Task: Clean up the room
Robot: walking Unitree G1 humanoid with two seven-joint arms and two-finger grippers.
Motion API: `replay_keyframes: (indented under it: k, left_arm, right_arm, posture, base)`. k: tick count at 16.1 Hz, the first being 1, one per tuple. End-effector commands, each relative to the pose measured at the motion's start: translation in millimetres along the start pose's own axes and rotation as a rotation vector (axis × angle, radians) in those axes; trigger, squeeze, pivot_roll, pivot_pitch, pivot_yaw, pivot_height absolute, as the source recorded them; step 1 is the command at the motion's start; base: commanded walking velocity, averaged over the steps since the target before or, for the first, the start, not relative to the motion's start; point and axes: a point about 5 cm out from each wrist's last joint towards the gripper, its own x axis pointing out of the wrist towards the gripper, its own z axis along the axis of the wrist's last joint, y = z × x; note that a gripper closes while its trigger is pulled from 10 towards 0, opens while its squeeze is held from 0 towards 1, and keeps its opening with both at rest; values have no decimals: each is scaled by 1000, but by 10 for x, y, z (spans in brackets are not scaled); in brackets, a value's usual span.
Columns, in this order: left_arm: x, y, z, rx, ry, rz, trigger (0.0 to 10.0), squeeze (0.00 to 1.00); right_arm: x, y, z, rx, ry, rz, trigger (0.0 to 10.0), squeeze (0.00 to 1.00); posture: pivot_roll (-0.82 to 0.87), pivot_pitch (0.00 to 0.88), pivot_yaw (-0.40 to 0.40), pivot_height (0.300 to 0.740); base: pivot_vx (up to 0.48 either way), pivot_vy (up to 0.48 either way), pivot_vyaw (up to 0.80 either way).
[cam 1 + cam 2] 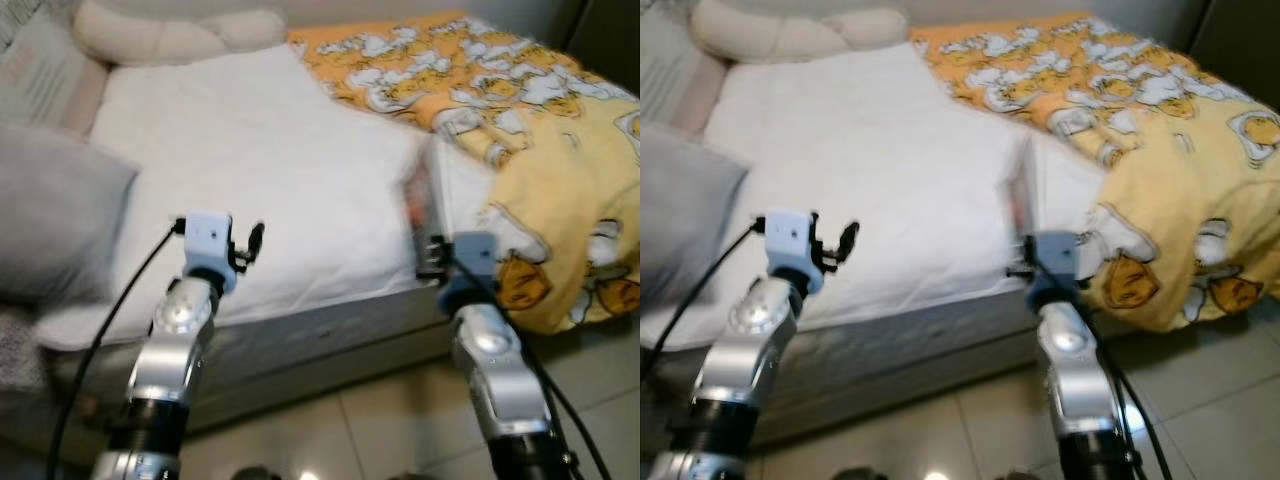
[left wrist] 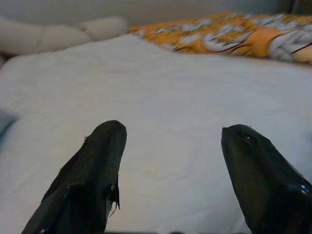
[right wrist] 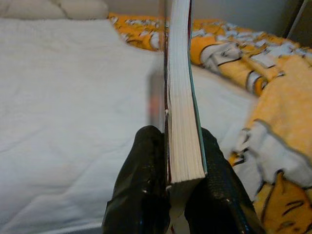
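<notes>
Book (image 3: 184, 122) clamped on edge between the two black fingers (image 3: 141, 185) of the right end effector (image 3: 175, 181), page block facing the wrist camera, covers upright on either side; long axis running away from the wrist toward the far side of the bed, over the white sheet (image 1: 290, 170) near its front edge; seen from the head as a thin upright sliver (image 1: 420, 205) just beside the yellow-and-orange cartoon-print blanket (image 1: 560, 150); right end effector closed firmly on the book's lower near end.

Left end effector (image 2: 168, 146) held over the front part of the white sheet, fingers (image 2: 92, 170) spread wide apart with nothing between them; left arm (image 1: 175, 330) raised from below, a black cable running along it.

Bed (image 1: 330, 330) with grey side panel under the sheet, on a pale tiled floor (image 1: 380, 420); cream bolster-shaped cushion (image 1: 170, 30) at the far end against the wall; grey pillow (image 1: 55, 220) at the robot's left, blurred; blanket draped over the bed's right side and hanging over its front corner toward the floor.
</notes>
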Motion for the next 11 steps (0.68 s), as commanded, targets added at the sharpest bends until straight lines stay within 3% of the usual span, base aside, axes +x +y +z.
replay_keyframes:
  k: [1,8,10,11]
  left_arm:
    - [11,34,30,11,-4,13,10000,0]
    - [29,45,75,9,-33,34,10000,0]
    - [33,40,81,7,-38,29,10000,0]
    - [34,48,82,5,-39,30,10000,0]
  right_arm:
    - [25,88,171,1,-76,34,10000,0]
    - [33,108,177,1,-76,48,10000,0]
    - [31,141,192,-41,-89,86,10000,0]
    - [27,166,198,-53,-92,99,10000,0]
  posture:
    - [-59,0,37,740]
    - [-58,0,37,740]
    - [-58,0,38,740]
    - [-57,0,37,740]
  base:
    - [0,394,0]
    - [0,0,0]
    - [0,0,0]
    - [0,0,800]
